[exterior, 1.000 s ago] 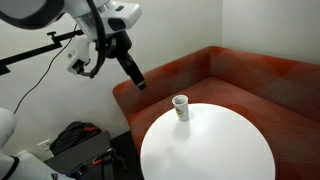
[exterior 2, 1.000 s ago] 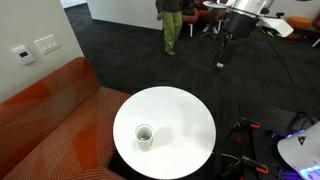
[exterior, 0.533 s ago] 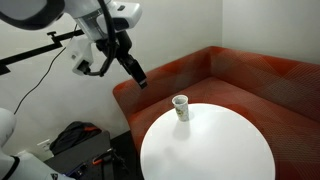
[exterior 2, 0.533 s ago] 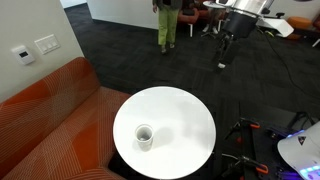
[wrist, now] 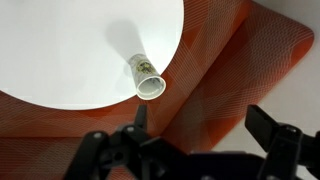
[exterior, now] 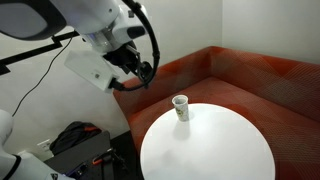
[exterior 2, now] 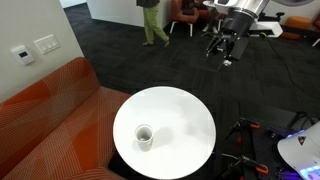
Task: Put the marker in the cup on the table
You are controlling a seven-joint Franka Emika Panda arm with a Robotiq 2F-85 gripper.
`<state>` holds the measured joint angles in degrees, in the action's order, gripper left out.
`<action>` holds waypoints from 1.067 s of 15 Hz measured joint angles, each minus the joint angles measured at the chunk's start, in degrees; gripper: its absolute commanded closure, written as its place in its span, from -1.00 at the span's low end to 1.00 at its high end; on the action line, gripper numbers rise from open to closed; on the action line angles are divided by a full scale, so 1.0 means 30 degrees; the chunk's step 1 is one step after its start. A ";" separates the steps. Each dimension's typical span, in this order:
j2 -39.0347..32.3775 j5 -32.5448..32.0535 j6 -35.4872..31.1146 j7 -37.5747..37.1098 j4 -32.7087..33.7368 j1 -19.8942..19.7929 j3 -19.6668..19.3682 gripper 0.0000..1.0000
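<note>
The white paper cup (exterior: 180, 106) stands upright near the edge of the round white table (exterior: 215, 150). Both also show in an exterior view, the cup (exterior 2: 144, 136) and the table (exterior 2: 185, 115). In the wrist view the cup (wrist: 145, 77) sits at the rim of the table (wrist: 70, 45). My gripper (wrist: 200, 118) is open, its jaws wide apart with nothing between them. It hangs high in the air, off to the side of the table and well away from the cup, in both exterior views (exterior: 146, 72) (exterior 2: 228, 57). The blue marker shows in no view.
A red-brown curved sofa (exterior: 250, 72) wraps around the table and also shows in an exterior view (exterior 2: 45, 120). A person (exterior 2: 152, 20) walks on the dark carpet at the back. Clamps and black gear (exterior: 75, 145) sit on my black stand beside the table.
My arm has turned its wrist. The person at the back has walked to the left.
</note>
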<state>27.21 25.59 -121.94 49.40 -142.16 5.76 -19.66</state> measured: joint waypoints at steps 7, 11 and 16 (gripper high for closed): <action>-0.1468 0.0881 0.1512 0.7341 0.0419 -0.0021 -0.0612 -1.00; -0.2100 0.0892 0.1737 0.8270 0.0776 -0.0044 -0.0612 -1.00; -0.2246 0.1340 0.1727 0.8604 0.0831 -0.0247 -0.0459 -1.00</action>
<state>20.47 29.61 -116.76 75.21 -139.67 5.01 -21.04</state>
